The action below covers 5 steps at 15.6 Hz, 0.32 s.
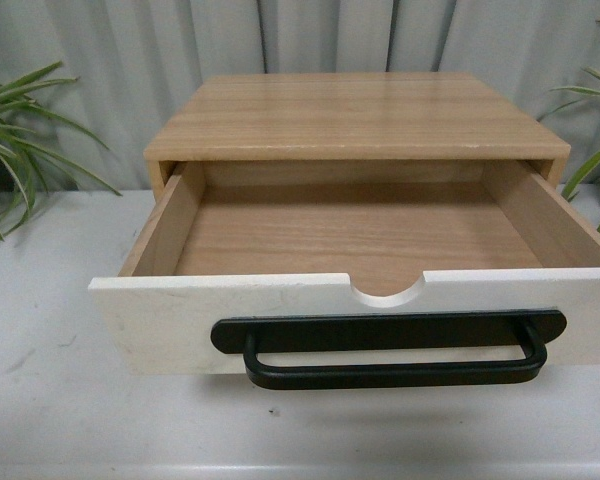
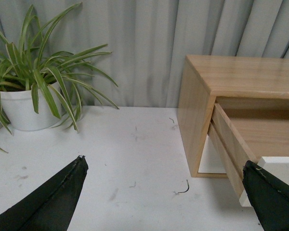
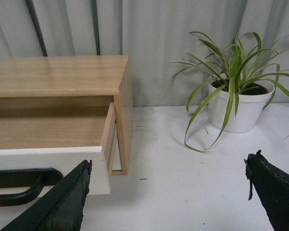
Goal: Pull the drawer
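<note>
The drawer [image 1: 160,320] stands pulled far out of its light wood cabinet [image 1: 355,115]. Its white front carries a long black bar handle [image 1: 390,350] and a half-round notch [image 1: 385,290] in the top edge; the wood inside is bare. Neither arm shows in the front view. My left gripper [image 2: 166,192] is open, off to the drawer's left side, over the white tabletop, with nothing between its fingers. My right gripper [image 3: 168,192] is open too, off the drawer's right corner [image 3: 98,168], holding nothing. The handle's end [image 3: 19,185] shows in the right wrist view.
A potted spider plant [image 2: 33,91] stands on the table left of the cabinet, another [image 3: 233,96] on the right. Grey curtain [image 1: 300,35] hangs behind. The white tabletop [image 1: 40,400] runs to a front edge just below the drawer front.
</note>
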{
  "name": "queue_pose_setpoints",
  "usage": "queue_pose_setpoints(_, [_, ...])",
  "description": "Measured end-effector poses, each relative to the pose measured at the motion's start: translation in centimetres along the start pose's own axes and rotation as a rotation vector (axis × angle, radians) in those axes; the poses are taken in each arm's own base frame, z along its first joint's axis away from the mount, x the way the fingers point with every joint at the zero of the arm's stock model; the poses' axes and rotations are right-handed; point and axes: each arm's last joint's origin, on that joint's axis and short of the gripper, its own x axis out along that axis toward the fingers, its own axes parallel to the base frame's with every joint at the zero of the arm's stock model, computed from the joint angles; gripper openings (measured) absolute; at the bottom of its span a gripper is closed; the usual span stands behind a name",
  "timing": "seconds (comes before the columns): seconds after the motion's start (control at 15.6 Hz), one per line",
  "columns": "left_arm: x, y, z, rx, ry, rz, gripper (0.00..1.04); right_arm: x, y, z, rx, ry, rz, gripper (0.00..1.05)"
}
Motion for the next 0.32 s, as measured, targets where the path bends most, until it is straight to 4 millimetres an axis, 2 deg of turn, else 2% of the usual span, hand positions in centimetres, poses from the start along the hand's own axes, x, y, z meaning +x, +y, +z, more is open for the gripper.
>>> queue_pose_setpoints(0.32, [0.0,0.0,0.0,0.0,0.0,0.0,0.98,0.0,0.0,0.0,0.0,0.0,0.0,0.98])
